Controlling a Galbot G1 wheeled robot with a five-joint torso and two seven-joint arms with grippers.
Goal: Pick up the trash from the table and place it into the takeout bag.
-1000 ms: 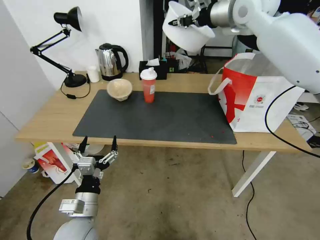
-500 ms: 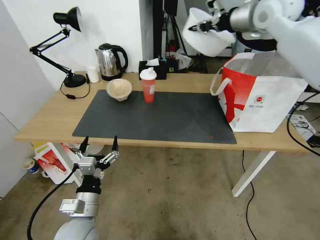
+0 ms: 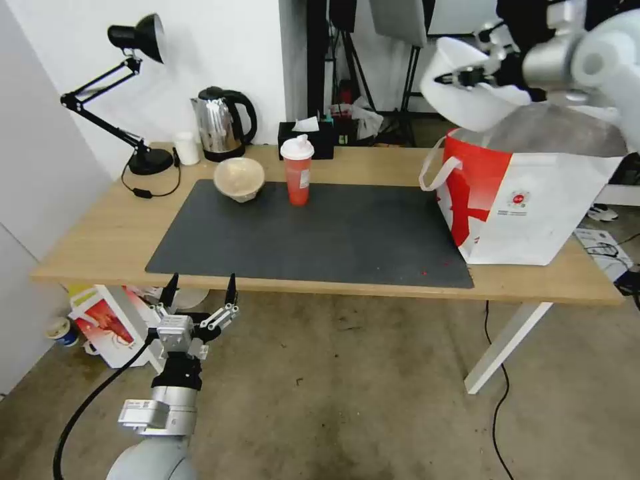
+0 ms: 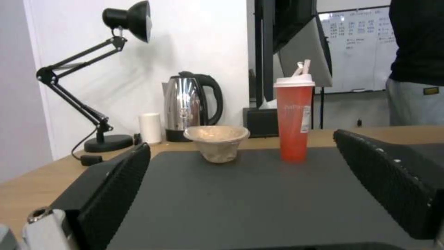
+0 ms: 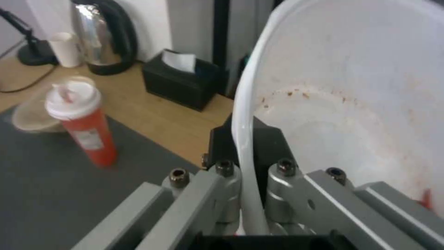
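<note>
My right gripper [image 3: 453, 79] is shut on the rim of the wide white plastic bowl [image 3: 470, 100], held tilted in the air just above the left edge of the takeout bag [image 3: 527, 193]. In the right wrist view the bowl [image 5: 360, 104] shows reddish smears inside, its rim pinched between the fingers [image 5: 266, 146]. The red-orange cup [image 3: 297, 171] with its white lid and the beige pulp bowl [image 3: 239, 178] stand at the back of the dark mat on the table [image 3: 100, 233]. My left gripper [image 3: 199, 288] hangs open above the table's front edge.
A black desk lamp [image 3: 133, 40], a steel kettle [image 3: 223, 123], a small white cup [image 3: 187, 148] and a black tissue box [image 3: 307, 138] line the table's back. A white carton [image 3: 107, 323] sits on the floor under the left end.
My right arm has carried the white bowl to the right, from above the table's back middle to just over the bag's opening. The left arm has stayed put.
</note>
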